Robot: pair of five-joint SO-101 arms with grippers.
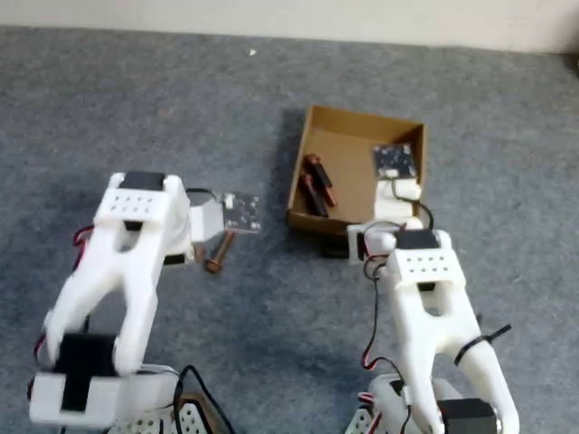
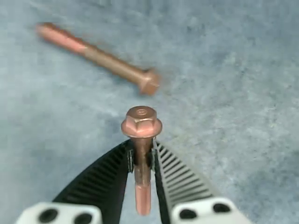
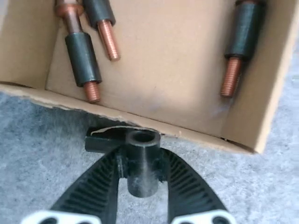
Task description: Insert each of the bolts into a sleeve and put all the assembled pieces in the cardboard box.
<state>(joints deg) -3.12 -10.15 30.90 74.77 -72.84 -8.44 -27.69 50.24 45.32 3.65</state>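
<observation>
My left gripper [image 2: 141, 150] is shut on the shank of a copper bolt [image 2: 141, 128], whose hex head points away from the wrist, just above the grey carpet. A second copper bolt [image 2: 100, 58] lies loose on the carpet beyond it, and shows as a bolt [image 1: 220, 251] beside the left arm [image 1: 136, 235]. My right gripper [image 3: 141, 161] is shut on a black sleeve [image 3: 141, 165], held with its bore open, just outside the front wall of the cardboard box [image 3: 163, 70]. Three bolts in sleeves [image 3: 84, 58] lie inside the box.
Another black sleeve [image 3: 105, 140] lies on the carpet against the box's front wall, under the held sleeve. From above, the box [image 1: 353, 154] sits at centre right, with the right arm [image 1: 425, 271] in front of it. Open carpet lies between the arms.
</observation>
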